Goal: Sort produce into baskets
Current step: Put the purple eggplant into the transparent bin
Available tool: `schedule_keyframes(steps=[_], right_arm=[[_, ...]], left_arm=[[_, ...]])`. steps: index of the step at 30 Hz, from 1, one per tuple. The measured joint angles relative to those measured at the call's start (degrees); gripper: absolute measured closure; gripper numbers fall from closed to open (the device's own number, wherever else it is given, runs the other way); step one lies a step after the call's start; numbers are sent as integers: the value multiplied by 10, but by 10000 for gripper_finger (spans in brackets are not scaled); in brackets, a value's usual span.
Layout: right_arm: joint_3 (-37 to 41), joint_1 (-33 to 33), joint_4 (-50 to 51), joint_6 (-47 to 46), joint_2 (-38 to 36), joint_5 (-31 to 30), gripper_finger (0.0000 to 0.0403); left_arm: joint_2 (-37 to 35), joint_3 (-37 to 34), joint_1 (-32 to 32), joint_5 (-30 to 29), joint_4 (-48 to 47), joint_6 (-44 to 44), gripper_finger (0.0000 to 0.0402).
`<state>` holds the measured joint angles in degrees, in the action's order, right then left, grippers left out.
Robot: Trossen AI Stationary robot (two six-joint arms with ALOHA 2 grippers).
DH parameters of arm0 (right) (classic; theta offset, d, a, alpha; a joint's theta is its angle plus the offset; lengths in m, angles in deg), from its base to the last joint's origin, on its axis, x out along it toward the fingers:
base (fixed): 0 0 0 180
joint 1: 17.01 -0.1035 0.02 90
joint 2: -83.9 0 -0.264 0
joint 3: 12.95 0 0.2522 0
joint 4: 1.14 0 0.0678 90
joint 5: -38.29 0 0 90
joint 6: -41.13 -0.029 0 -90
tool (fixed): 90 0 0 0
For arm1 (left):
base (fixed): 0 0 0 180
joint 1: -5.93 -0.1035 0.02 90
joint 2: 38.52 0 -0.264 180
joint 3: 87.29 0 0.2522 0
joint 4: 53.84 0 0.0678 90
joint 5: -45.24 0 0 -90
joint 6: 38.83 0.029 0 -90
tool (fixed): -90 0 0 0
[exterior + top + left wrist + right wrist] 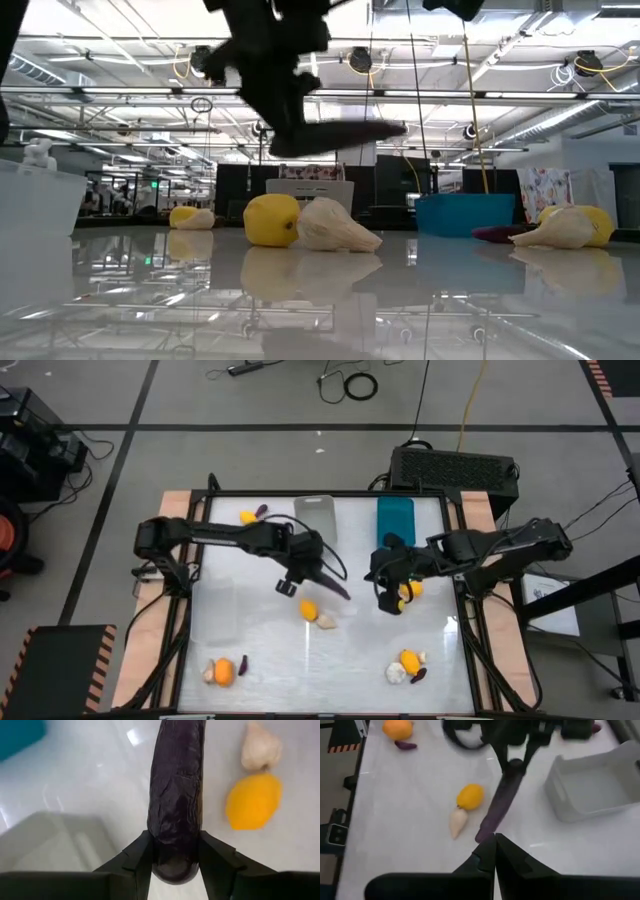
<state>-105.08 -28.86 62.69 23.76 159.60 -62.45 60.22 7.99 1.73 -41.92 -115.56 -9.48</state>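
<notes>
In the left wrist view's lower middle, the left gripper [175, 855] is closed on one end of a long dark purple eggplant [177, 795], whose long axis runs straight out from the fingers, lifted clear of the white counter [260, 645]. In the high view the light grey rectangular basket [316, 515] lies just up-frame of it, nearer this arm than the teal-blue basket [395, 518]. The right gripper [495, 851], fingers pressed together and empty, hovers centre-right; no writing is legible.

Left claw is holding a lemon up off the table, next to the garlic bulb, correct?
Not a lemon. The left claw is shut on a dark purple eggplant, as the left wrist view shows. The lemon lies on the table beside the garlic bulb.
</notes>
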Motion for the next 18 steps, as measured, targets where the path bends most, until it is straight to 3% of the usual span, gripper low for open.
schedule_keyframes(steps=[13, 18], right_arm=[[0, 85, -36, 196, -11, 6, 403], [0, 127, -61, 290, -5, 45, 403]], left_arm=[[-190, 4, -18, 11, -101, -454, 261], [-257, 4, 20, -51, -140, -656, 263]])
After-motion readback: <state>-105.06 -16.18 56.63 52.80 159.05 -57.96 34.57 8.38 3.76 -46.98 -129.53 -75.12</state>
